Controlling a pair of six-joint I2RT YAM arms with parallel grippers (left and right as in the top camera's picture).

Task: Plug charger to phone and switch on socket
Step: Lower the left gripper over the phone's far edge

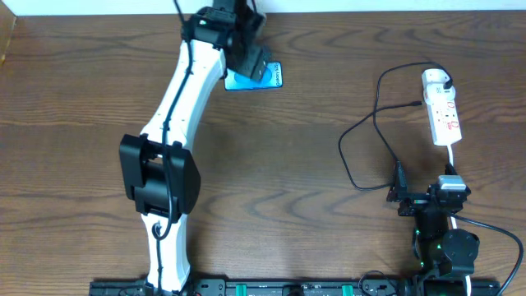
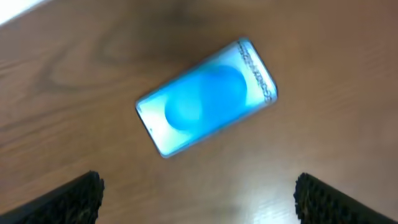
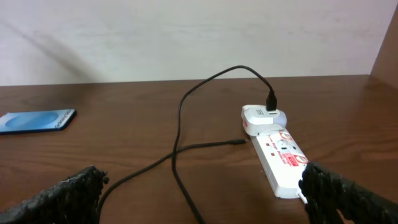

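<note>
We've got the left gripper spread wide, empty — phone lies just ahead of it, long axis diagonal to the jaws — left arm is nearest

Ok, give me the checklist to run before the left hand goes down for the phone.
1. Left hand open, fingers wide apart: ok.
2. Phone lying flat, screen up, nothing on it: ok.
3. Phone roughly centred ahead of the left hand in the wrist view: ok.
4. Plug head seated in the socket: ok, as far as it looks.
5. Right hand open and empty, connector tip lying loose beside the socket: ok.
6. Socket switched on: cannot tell.
</note>
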